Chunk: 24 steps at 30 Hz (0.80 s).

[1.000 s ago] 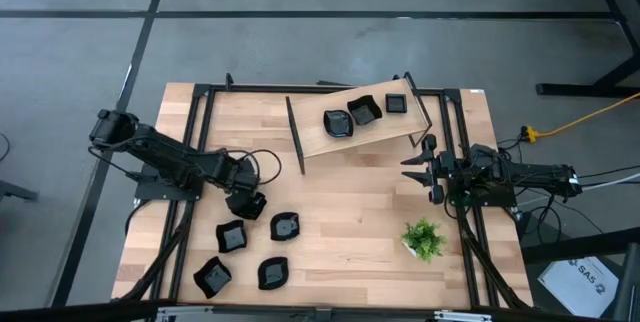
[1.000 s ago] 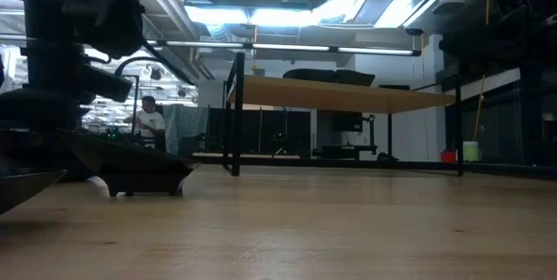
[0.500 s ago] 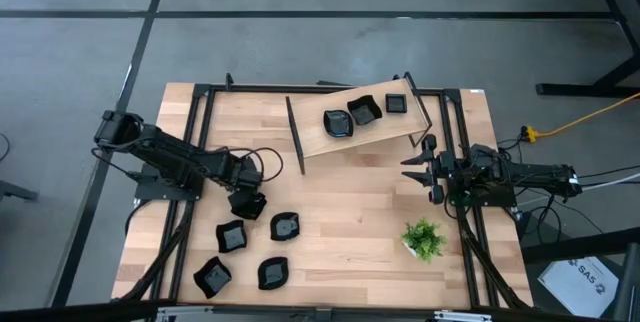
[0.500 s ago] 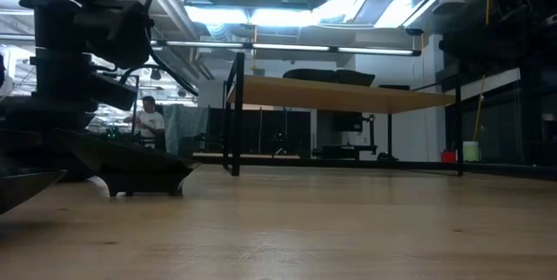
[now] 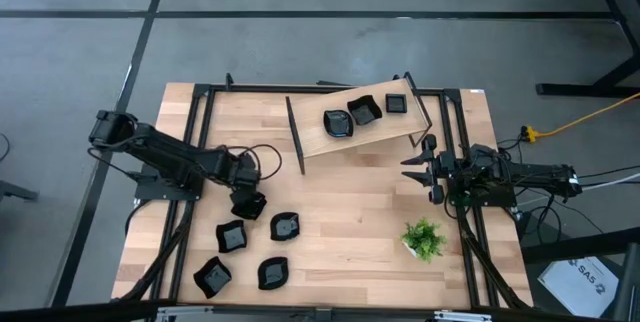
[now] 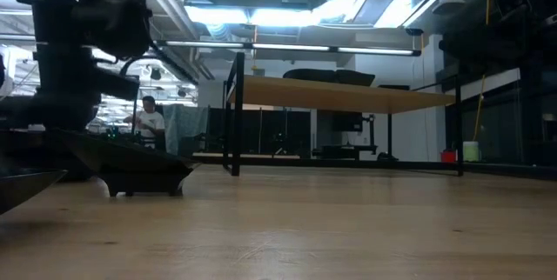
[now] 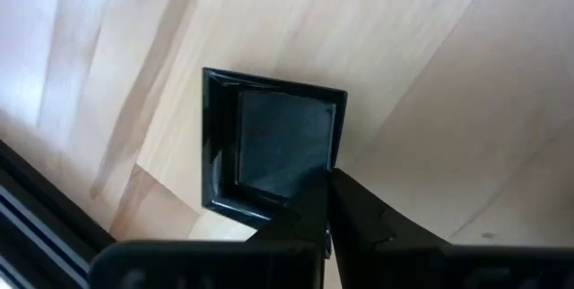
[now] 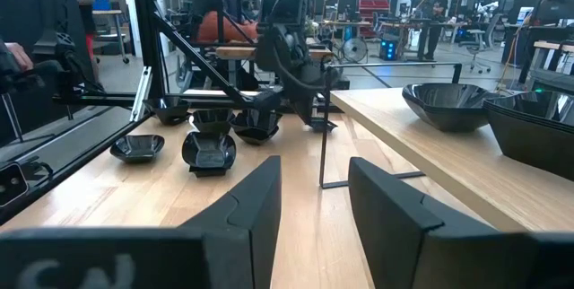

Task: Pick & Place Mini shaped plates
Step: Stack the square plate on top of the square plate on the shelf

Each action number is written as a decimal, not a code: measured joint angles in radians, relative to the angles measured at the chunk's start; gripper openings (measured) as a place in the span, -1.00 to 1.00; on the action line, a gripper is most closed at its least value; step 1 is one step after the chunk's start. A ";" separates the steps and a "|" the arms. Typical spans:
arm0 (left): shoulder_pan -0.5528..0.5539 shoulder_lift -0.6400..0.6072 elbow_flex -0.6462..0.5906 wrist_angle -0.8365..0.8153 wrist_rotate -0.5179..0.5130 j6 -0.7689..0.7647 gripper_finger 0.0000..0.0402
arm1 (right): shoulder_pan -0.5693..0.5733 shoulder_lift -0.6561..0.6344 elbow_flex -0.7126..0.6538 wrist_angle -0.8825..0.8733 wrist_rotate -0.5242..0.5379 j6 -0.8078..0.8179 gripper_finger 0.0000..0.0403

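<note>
1. My left gripper (image 7: 327,201) is fully closed on the rim of a square plate (image 7: 273,141). In the left wrist view my 2 fingertips meet at the middle of 1 edge, and the plate's flat well lies straight ahead of them.
2. From above, that plate (image 5: 247,204) sits on the table (image 5: 350,202) at the tip of my left arm, just beyond the 4 loose plates (image 5: 252,250) grouped near the front-left corner.
3. The relation that matters: the raised shelf (image 5: 312,137) lies across the table toward the back and to my right, already carrying 3 plates (image 5: 362,114). My left arm is the nearer one to the load.
4. The plate is square, so no long axis to mind; gripped at 1 edge, I judge it may droop away from me once lifted.
5. My right gripper (image 5: 420,169) waits parted and empty near the shelf's right end, beside the potted plant (image 5: 424,239).
</note>
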 joint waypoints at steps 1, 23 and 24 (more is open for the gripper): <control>0.000 -0.013 0.000 0.000 -0.002 -0.006 -0.99 | 0.000 0.000 0.000 0.000 0.000 0.000 -0.35; -0.044 -0.336 0.000 0.217 -0.220 0.012 -0.99 | 0.000 0.000 0.000 0.000 0.000 0.000 -0.35; -0.050 -0.344 0.000 0.228 -0.237 0.019 -0.99 | 0.000 0.000 0.000 0.000 0.000 0.000 -0.35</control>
